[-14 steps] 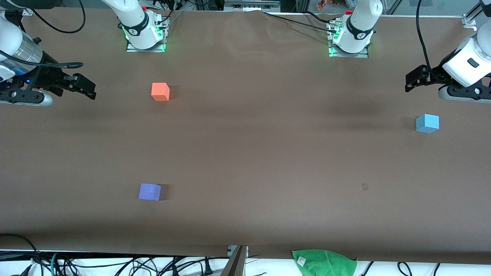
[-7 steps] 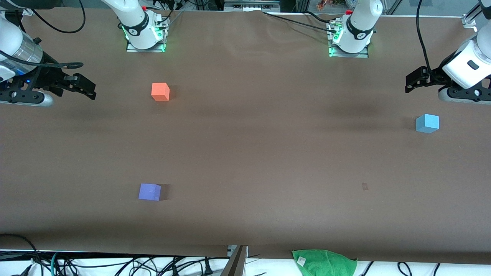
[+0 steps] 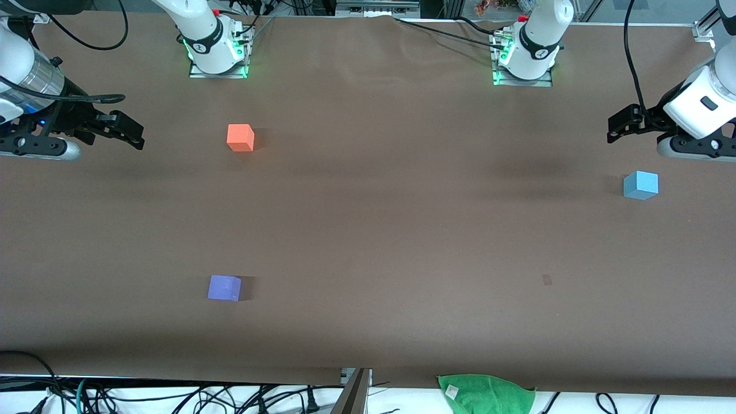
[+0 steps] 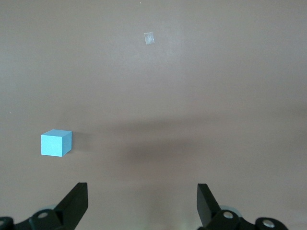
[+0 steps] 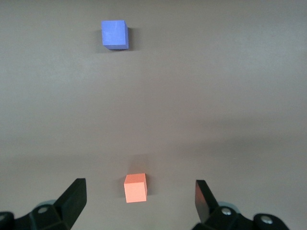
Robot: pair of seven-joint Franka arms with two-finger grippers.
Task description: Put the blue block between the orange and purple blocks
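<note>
Over the left arm's end of the bench I see the left gripper [image 3: 614,127] slightly lower than a second ago, jaws spread wide and empty, the blue block [image 3: 640,185] resting on the table near it, untouched. My right gripper [image 3: 135,137] waits, open, at the other edge; the orange block [image 3: 240,138] and purple block [image 3: 224,287] haven't moved.

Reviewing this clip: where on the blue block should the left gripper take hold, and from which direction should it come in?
Judging by its pose, the blue block is best pinched across two facing side walls, coming straight down from above. It sits flat on the table with nothing touching it, so every side is free. The left gripper hangs open over the table near it, and would need its fingers squared to the block's faces.
</note>
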